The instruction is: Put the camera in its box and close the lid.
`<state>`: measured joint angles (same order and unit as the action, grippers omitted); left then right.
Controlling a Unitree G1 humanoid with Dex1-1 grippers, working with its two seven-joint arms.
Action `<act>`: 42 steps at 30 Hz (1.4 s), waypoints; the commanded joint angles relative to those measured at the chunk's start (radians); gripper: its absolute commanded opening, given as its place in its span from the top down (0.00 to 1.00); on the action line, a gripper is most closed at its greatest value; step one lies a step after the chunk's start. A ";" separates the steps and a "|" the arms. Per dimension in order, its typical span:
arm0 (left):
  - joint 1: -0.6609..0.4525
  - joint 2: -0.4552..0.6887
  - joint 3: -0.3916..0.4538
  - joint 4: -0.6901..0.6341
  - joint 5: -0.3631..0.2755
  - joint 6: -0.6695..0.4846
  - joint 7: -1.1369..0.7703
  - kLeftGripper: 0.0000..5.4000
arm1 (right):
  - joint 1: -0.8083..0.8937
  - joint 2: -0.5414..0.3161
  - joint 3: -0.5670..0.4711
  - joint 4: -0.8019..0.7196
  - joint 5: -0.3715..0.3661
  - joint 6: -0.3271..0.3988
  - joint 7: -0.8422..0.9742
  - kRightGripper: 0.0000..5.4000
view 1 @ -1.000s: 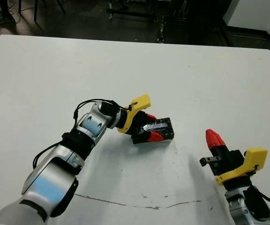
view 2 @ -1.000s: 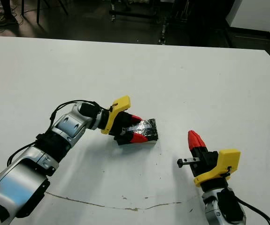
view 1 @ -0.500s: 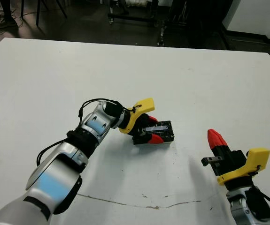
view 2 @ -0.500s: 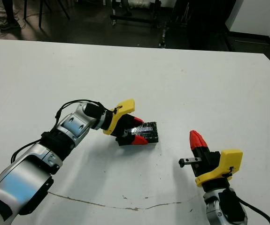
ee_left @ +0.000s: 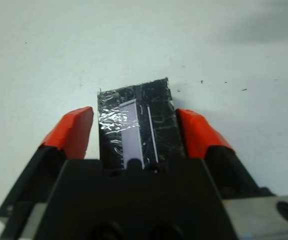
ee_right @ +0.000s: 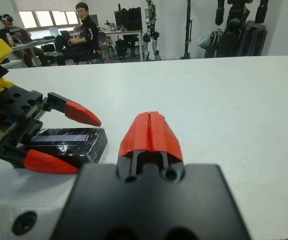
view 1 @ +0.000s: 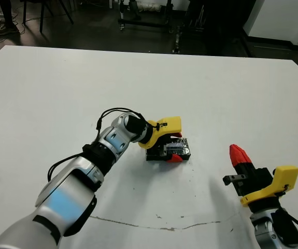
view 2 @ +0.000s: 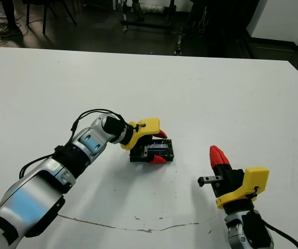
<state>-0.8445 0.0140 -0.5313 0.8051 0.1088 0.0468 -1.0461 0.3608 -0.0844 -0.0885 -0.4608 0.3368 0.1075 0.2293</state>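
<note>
Red tips pressed together, nearest the robot: the right gripper (view 1: 240, 157) waits at the near right of the table (view 1: 231, 83), fingers closed on nothing, well apart from the action.

Further out, at mid-table, the left gripper (ee_left: 133, 131) straddles the lid (ee_left: 136, 120), its red fingers (ee_left: 71, 131) spread wide, one either side. In the left wrist view there's a sliver of white showing between the left tip and the lid's long edge, so it looks like a bracket rather than a squeeze. The lid lies flat, pale stripe up, glinting as if wrapped in film. No tray and no camera are in view. My read: both are under the lid and the box is shut, or very nearly.

Doing this step well? If the lid needs seating, press straight down and evenly, keeping the fingers square to the long sides so nothing skews. If it's seated, back out along the fingers' own line without dragging a corner.

Against a second ago: the lid was tilted then, propped up in the fingers; now it sits level on the table. The left wrist has rolled over, its yellow bracket lying more on top. The right gripper hasn't budged. Camera view has nudged slightly, that's all.

Beyond the table, two people sit at desks.
</note>
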 commanded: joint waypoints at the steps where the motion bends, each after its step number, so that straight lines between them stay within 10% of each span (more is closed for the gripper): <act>1: 0.107 -0.032 -0.048 0.083 0.056 0.031 0.022 0.06 | 0.002 -0.008 0.000 -0.004 -0.006 0.005 -0.005 1.00; 17: 0.138 0.043 0.007 -0.032 0.033 0.084 -0.001 0.00 | 0.001 -0.010 0.000 0.005 -0.002 -0.012 0.011 1.00; 42: 0.364 0.447 0.211 -0.542 -0.213 0.397 -0.086 0.00 | -0.015 -0.011 0.000 0.000 -0.001 0.003 0.009 1.00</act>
<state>-0.5269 0.4219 -0.3155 0.2524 -0.1191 0.3810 -1.1291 0.3393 -0.0876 -0.0812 -0.4616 0.3385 0.1071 0.2434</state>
